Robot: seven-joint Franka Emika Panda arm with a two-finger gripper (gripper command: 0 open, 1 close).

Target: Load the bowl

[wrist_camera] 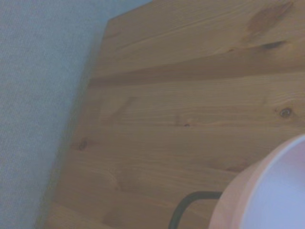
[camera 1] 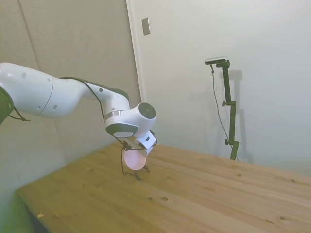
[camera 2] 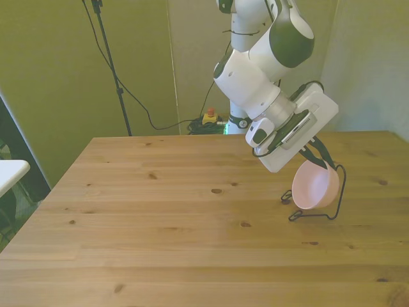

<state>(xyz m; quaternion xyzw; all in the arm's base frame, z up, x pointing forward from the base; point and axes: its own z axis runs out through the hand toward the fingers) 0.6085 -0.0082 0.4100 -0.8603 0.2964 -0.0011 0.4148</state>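
The pale pink bowl [camera 2: 315, 187] stands on its edge, its hollow turned to the front view's left, inside the thin black wire rack [camera 2: 339, 192] at the front view's right. My gripper [camera 2: 318, 158] holds the bowl by its upper rim, and its dark fingers look shut on that rim. In the side view the bowl [camera 1: 135, 159] hangs just under the gripper [camera 1: 139, 148], with the rack's feet [camera 1: 139, 174] on the wooden table [camera 1: 194, 194]. The wrist view shows part of the bowl [wrist_camera: 279, 191] and a bend of the rack's wire [wrist_camera: 187, 204].
The table's edge [wrist_camera: 90, 124] lies close to the rack on the wall side. A white surface [camera 2: 9, 171] juts in at the front view's left. Cables and a small yellow and red device [camera 2: 209, 117] sit beside my base behind the table.
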